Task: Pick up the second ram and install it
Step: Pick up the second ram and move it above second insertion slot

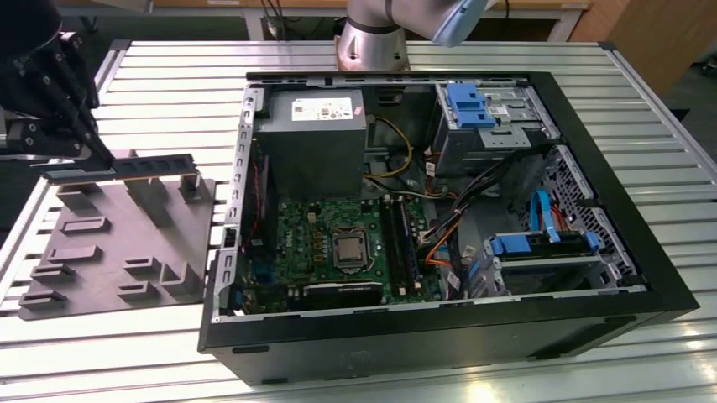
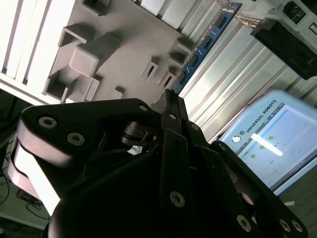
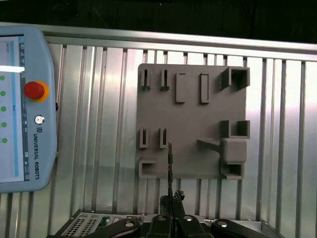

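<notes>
Where the black metal gripper (image 1: 103, 161) narrows to its fingertips, the two fingers are pressed together on the second ram (image 1: 151, 164), a thin, long, dark grey-green memory stick with a row of small black chips. In the exterior view the stick lies roughly level, its long axis running from the exterior view's left to its right. The free length points toward the open black computer case (image 1: 448, 336).

It is held high over the near part of the grey plastic tray (image 1: 101, 252) with raised blocks. It is clear of those blocks.

The first wrist view meets the stick (image 3: 170, 163) edge-on, as a thin dark line leading away from the gripper (image 3: 172, 206) across the tray (image 3: 188, 124). So it stands on its long edge, flat faces upright. The second wrist view gives its broad face instead (there it looks blue), with the chips (image 2: 203, 47) in a row beyond the fingertips (image 2: 171, 99).

Both wrist views take in a pale blue teach pendant (image 3: 22, 148) with a red round button (image 3: 34, 90), lying on the ribbed aluminium table (image 1: 168, 67) beside the tray. The exterior view shows the case interior, with its large green motherboard (image 1: 308, 227).
</notes>
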Controlling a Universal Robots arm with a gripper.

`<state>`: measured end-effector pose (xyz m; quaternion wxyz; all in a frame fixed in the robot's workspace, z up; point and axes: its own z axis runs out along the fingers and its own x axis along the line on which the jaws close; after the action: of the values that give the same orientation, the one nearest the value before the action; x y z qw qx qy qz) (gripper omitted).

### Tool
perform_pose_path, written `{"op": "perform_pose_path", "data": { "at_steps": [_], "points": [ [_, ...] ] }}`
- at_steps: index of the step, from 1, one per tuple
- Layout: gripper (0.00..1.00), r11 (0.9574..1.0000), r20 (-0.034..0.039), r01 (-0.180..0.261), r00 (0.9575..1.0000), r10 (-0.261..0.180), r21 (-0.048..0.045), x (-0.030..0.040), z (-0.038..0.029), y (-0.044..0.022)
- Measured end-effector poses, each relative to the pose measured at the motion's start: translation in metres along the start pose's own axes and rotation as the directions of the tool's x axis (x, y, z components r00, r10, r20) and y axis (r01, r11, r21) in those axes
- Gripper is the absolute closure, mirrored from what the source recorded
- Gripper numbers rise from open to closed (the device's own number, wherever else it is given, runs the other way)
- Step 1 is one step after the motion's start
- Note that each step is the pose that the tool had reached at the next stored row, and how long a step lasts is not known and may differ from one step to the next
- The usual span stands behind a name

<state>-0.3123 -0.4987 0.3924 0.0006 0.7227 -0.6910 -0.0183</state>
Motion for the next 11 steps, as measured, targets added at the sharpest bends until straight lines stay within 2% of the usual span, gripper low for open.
{"op": "perform_pose_path", "data": {
  "at_steps": [11],
  "points": [
    [0.89, 1.0, 0.0, 0.0, 1.0, 0.0, 0.0, 0.0005, -0.0003, -0.0121]
  ]
}}
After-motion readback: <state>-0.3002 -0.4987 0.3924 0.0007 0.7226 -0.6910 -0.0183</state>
